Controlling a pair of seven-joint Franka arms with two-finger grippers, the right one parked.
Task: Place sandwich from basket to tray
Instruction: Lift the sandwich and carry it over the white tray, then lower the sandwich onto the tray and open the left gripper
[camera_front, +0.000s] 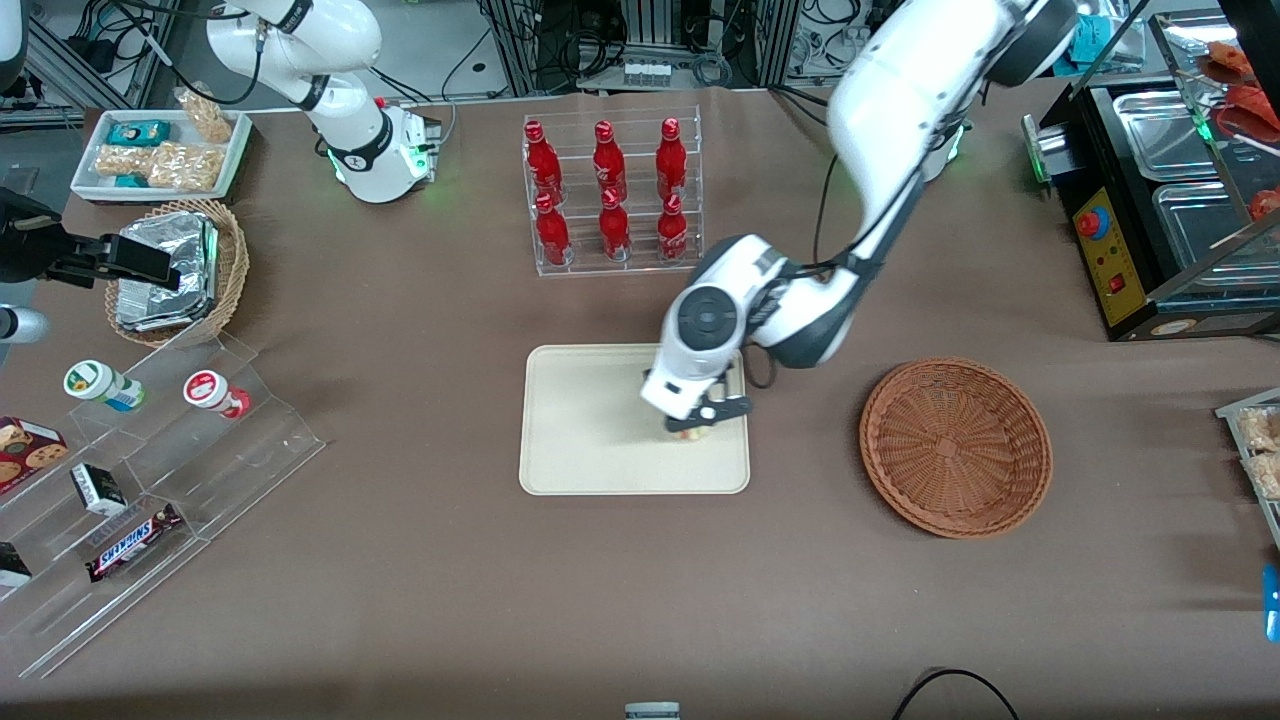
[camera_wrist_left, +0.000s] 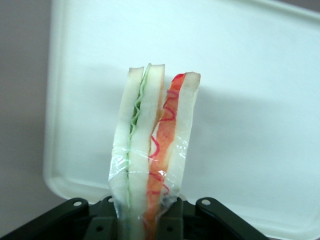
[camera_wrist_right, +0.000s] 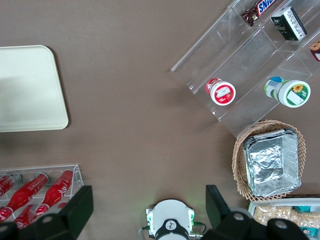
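Observation:
My left gripper (camera_front: 692, 428) hangs over the cream tray (camera_front: 580, 430), at the tray's end nearer the basket. It is shut on the sandwich (camera_wrist_left: 152, 145), a plastic-wrapped wedge of white bread with green and red-orange layers, held edge-up between the black fingers (camera_wrist_left: 102, 220). In the front view only a sliver of the sandwich (camera_front: 690, 434) shows under the gripper. The tray (camera_wrist_left: 250, 75) lies directly under the sandwich. The round reddish-brown wicker basket (camera_front: 956, 447) sits beside the tray toward the working arm's end and holds nothing.
A clear rack of red bottles (camera_front: 610, 195) stands farther from the front camera than the tray. A stepped acrylic display (camera_front: 150, 490) with snacks, a tan basket of foil packets (camera_front: 175, 270) and a white snack tray (camera_front: 160, 150) lie toward the parked arm's end. A black appliance (camera_front: 1160, 200) stands at the working arm's end.

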